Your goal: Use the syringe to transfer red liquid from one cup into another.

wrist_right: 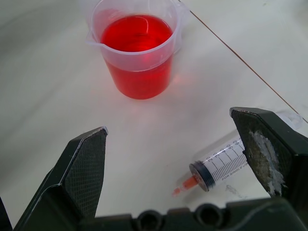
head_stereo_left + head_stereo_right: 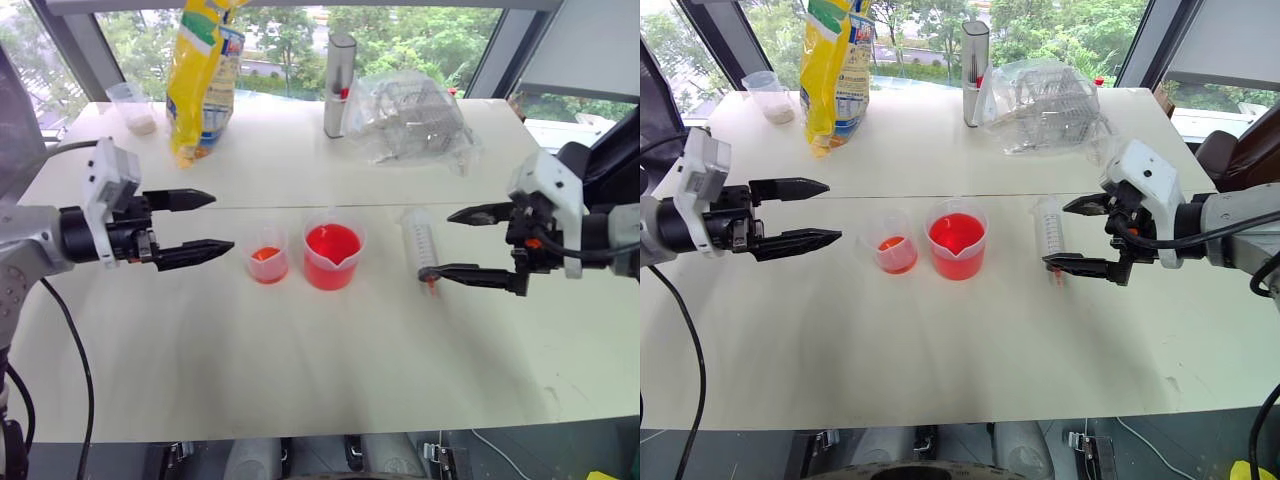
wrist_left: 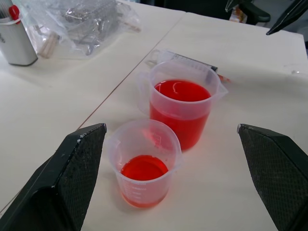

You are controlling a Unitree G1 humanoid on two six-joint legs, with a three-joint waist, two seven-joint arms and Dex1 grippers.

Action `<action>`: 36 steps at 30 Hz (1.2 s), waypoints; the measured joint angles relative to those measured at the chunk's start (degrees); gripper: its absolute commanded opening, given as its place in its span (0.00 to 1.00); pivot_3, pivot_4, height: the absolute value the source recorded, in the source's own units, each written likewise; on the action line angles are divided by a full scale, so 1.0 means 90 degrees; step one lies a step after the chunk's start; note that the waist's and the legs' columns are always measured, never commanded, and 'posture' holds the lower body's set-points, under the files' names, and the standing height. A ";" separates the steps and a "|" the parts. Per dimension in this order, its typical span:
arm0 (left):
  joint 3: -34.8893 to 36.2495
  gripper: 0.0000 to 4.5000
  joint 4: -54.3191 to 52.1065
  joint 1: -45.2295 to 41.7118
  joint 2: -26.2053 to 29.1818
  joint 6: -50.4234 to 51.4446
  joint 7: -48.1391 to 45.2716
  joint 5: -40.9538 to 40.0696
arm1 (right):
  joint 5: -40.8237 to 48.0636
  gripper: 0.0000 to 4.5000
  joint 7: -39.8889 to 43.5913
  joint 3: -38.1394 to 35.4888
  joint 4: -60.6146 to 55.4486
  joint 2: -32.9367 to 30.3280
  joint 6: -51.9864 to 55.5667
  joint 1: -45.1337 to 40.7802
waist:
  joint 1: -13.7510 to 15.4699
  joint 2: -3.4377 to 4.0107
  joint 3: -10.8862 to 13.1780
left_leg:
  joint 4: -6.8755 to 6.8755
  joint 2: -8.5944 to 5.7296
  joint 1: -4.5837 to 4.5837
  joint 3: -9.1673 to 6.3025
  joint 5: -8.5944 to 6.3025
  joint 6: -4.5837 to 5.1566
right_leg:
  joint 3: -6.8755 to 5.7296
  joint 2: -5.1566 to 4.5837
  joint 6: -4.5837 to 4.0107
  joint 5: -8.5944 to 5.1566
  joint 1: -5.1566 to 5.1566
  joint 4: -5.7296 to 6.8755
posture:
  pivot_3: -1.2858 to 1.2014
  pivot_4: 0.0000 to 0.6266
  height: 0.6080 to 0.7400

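The syringe lies flat on the white table, its orange-red tip toward the front edge. My right gripper hovers over it, open, holding nothing. Left of the syringe stands a larger clear cup mostly full of red liquid. Beside that is a smaller cup with a shallow layer of red liquid. My left gripper is open and empty, level with the small cup and a short way to its left.
At the back of the table stand a yellow bag, a tall grey cylinder with a red mark, a crumpled clear plastic bag and a small cup of white powder. A seam crosses the table behind the cups.
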 measured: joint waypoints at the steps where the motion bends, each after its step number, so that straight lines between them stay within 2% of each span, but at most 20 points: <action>1: 0.0000 1.00 0.0005 -0.0010 0.0000 0.0006 0.0000 -0.0020 | 0.0000 0.99 0.0003 0.0010 0.0001 0.0000 0.0000 0.0000 | 0.0000 0.0000 0.0000 | 0.0000 0.0000 0.0000 0.0000 0.0000 0.0000 | 0.0000 0.0000 0.0000 0.0000 0.0000 0.0000 | 0.52 0.24 1.00; 28: -0.0010 1.00 0.0014 -0.0222 -0.0082 0.0136 0.0130 -0.0256 | 0.0008 0.99 0.0104 0.0033 0.0083 -0.0110 0.0278 -0.0064 | 0.0001 0.0000 0.0000 | 0.0003 0.0000 0.0001 0.0000 0.0000 -0.0001 | 0.0000 0.0002 0.0002 0.0001 0.0001 0.0004 | 0.52 0.24 1.00; 33: -0.0033 1.00 -0.0059 -0.0263 -0.0219 0.0135 0.0257 -0.0255 | 0.0038 0.99 -0.0462 0.0444 0.0653 0.0071 0.1357 -0.1194 | -0.0025 0.0000 0.0000 | 0.0005 0.0000 0.0006 0.0003 0.0002 -0.0003 | 0.0006 0.0002 -0.0002 0.0001 0.0000 0.0014 | 0.52 0.24 1.00; 36: -0.0166 1.00 -0.0122 -0.0331 -0.0321 0.0128 0.0290 -0.0243 | -0.0121 0.99 -0.1108 0.1037 0.1566 0.0593 0.2759 -0.2603 | -0.0031 0.0000 0.0000 | 0.0005 0.0000 0.0007 0.0002 0.0005 -0.0008 | 0.0008 0.0003 -0.0025 -0.0009 -0.0002 0.0017 | 0.52 0.24 1.00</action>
